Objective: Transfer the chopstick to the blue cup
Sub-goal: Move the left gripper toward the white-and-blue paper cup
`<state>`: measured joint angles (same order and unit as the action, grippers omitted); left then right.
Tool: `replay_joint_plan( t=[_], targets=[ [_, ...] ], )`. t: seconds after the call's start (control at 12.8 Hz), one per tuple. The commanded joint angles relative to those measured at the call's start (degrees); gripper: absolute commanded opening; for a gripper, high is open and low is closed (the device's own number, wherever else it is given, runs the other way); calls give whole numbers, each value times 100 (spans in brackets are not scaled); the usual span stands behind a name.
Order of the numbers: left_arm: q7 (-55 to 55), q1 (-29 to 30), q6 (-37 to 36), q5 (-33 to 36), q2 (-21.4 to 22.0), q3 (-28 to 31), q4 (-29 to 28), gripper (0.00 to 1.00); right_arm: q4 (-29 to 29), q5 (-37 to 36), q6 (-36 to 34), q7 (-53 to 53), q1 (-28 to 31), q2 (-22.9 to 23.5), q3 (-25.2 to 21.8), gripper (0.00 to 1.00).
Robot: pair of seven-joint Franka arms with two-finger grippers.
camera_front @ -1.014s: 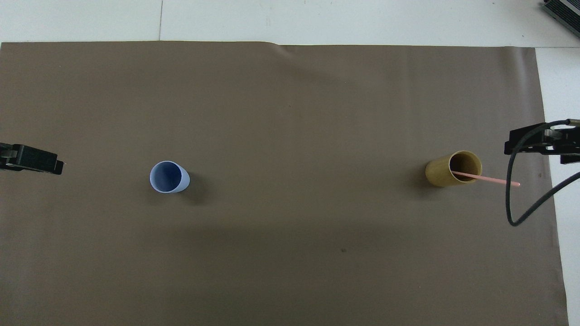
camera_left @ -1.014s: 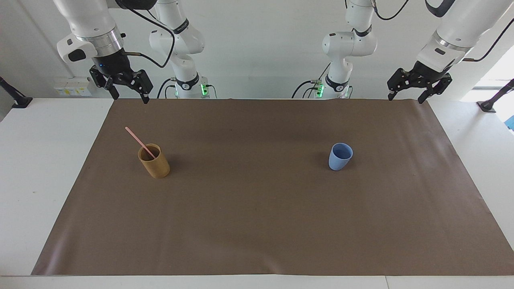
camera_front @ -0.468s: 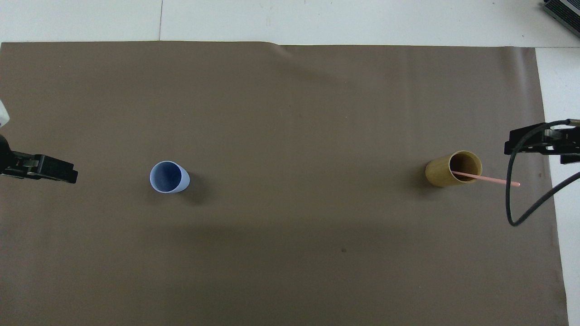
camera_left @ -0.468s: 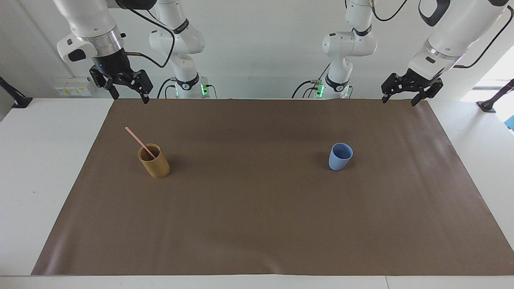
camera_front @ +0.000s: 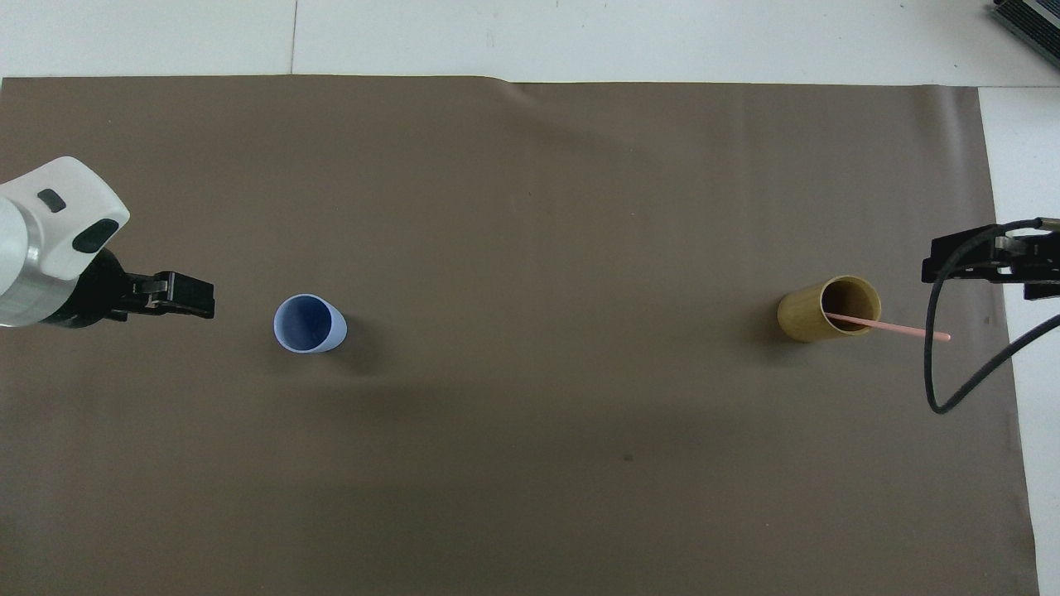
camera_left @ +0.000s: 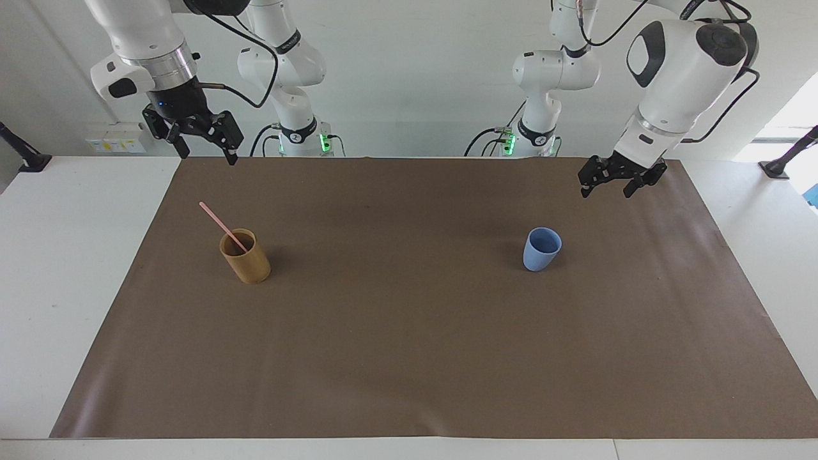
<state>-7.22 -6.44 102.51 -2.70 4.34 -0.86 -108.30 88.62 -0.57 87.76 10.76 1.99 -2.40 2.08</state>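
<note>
Chopstick [camera_left: 218,222] stands in the tan cup [camera_left: 246,257], left of frame in the facing view, leaning up-left toward the right gripper [camera_left: 203,142], which hangs wide and empty above; left gripper [camera_left: 607,184], also wide and empty, is near the blue cup [camera_left: 542,249].

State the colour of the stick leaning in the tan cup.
Pale pink chopstick; clearest in the facing view.

Pale pink chopstick [camera_left: 217,221], light-blue cup [camera_left: 542,249], tan cup [camera_left: 246,257]
</note>
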Motion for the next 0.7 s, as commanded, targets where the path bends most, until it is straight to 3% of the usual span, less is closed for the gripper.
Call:
replay_joint_plan(
  t=[0.0,0.31,0.62],
  targets=[
    [-463,-181,680,-56,24,77,-602,100,77,119,13,-135,73,-58,3,100],
    [-894,-331,1664,-56,-169,77,-1359,100,77,119,13,-126,73,-58,3,100],
    [-1000,-402,2184,-56,-600,77,-1571,100,103,119,13,-91,73,-85,3,100]
  ],
)
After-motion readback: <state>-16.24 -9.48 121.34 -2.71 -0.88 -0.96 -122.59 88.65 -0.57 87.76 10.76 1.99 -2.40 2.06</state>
